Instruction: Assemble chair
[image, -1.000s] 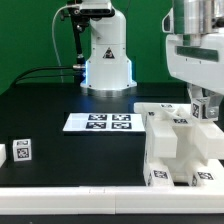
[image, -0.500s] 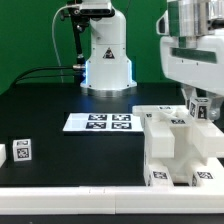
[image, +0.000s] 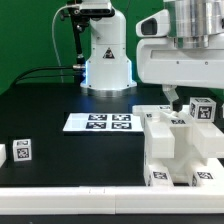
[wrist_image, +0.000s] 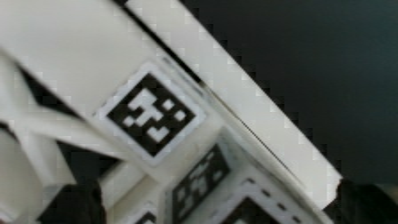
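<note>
The chair (image: 178, 150) is a white blocky assembly with marker tags at the exterior view's right, near the table's front edge. A small tagged part (image: 204, 110) stands upright at its back top. My gripper (image: 190, 97) hangs just above the chair, open, with one dark finger (image: 172, 96) showing beside that part and nothing held. In the wrist view, white chair pieces with a large tag (wrist_image: 153, 110) fill the picture very close up. The dark fingertips (wrist_image: 63, 205) stand wide apart at either side of them.
The marker board (image: 100, 122) lies flat in the middle of the black table. Two small loose tagged white parts (image: 21, 151) sit at the front on the exterior view's left. The robot's base (image: 105, 55) stands at the back, before a green wall.
The gripper was shut on the small tagged part at the chair's top. It has opened and let go, shifting toward the exterior view's left. The part stays standing on the chair.
</note>
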